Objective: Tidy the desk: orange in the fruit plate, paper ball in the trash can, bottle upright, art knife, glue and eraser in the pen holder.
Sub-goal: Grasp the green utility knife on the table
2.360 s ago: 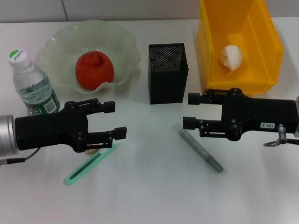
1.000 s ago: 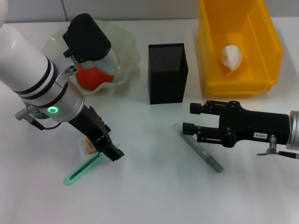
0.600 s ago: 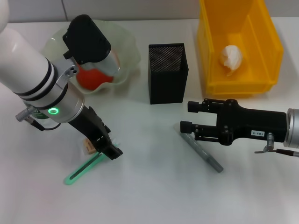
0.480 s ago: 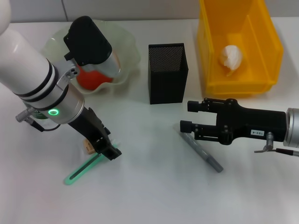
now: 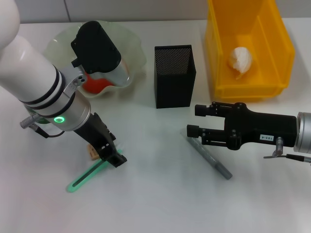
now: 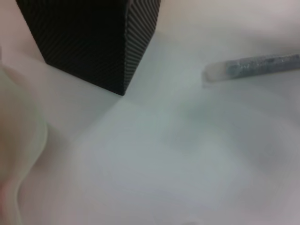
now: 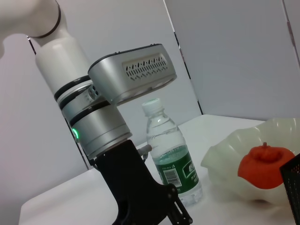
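My left gripper [image 5: 114, 158] points down at the table, its tip between the small tan eraser [image 5: 91, 153] and the green art knife [image 5: 90, 174]. My right gripper [image 5: 193, 121] is open and empty, level above the table, just over the far end of the grey glue stick [image 5: 209, 158]. The black mesh pen holder [image 5: 174, 75] stands behind, empty as far as I see. The orange [image 5: 95, 83] lies in the glass fruit plate [image 5: 131, 53]. The paper ball [image 5: 240, 60] lies in the yellow bin [image 5: 218, 58]. The bottle [image 7: 171, 154] stands upright, hidden behind my left arm in the head view.
The left wrist view shows the pen holder [image 6: 89, 42], the glue stick's end [image 6: 253, 68] and the plate's rim [image 6: 18, 154]. My bulky left arm [image 5: 43, 92] stands over the plate and the bottle.
My left arm has swung from level to pointing down over the eraser and knife, hiding the bottle. Over the last second it barely moved. My right gripper has crept left.
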Robot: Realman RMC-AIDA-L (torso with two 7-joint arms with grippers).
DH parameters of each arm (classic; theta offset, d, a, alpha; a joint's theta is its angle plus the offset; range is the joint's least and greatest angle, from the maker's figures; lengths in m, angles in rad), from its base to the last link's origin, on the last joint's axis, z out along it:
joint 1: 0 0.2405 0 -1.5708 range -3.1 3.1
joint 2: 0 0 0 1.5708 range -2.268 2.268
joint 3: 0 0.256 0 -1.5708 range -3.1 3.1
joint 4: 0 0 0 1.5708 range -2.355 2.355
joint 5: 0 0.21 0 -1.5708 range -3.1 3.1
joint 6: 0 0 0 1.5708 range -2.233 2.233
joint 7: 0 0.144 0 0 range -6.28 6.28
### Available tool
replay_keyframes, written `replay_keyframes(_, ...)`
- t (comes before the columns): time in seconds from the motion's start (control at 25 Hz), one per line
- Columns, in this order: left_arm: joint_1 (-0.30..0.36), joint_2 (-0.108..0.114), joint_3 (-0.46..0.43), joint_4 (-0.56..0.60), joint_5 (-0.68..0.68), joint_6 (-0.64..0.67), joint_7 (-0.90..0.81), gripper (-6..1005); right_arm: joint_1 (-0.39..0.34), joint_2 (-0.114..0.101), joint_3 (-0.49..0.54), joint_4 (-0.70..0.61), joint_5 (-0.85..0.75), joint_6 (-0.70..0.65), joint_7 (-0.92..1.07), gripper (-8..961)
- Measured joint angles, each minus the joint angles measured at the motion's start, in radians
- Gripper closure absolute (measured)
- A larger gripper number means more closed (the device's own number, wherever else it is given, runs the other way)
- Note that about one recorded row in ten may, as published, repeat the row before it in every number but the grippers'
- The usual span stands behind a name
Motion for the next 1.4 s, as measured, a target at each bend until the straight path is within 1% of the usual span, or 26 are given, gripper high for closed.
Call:
replay_keyframes(0.16, 0.001, 0.0, 0.002, -0.011, 0.002, -0.013, 0.006, 348, 0.0, 0.0, 0.0, 0.0, 0.0, 0.002, 0.0, 264)
replay_keyframes(0.36, -0.004, 0.0, 0.005, -0.027, 0.021, -0.018, 0.009, 450, 0.0, 0.0, 0.0, 0.0, 0.0, 0.01, 0.0, 264)
replay_keyframes(1.24, -0.012, 0.0, 0.008, -0.039, 0.036, -0.025, 0.024, 586, 0.011, 0.001, 0.0, 0.0, 0.0, 0.025, 0.0, 265)
replay_keyframes(1.36, -0.012, 0.0, 0.013, -0.038, 0.036, -0.028, 0.024, 642, 0.011, 0.001, 0.0, 0.0, 0.0, 0.025, 0.0, 265)
replay_keyframes(1.4, -0.012, 0.0, 0.013, -0.038, 0.036, -0.028, 0.024, 643, 0.011, 0.001, 0.0, 0.0, 0.0, 0.025, 0.0, 265)
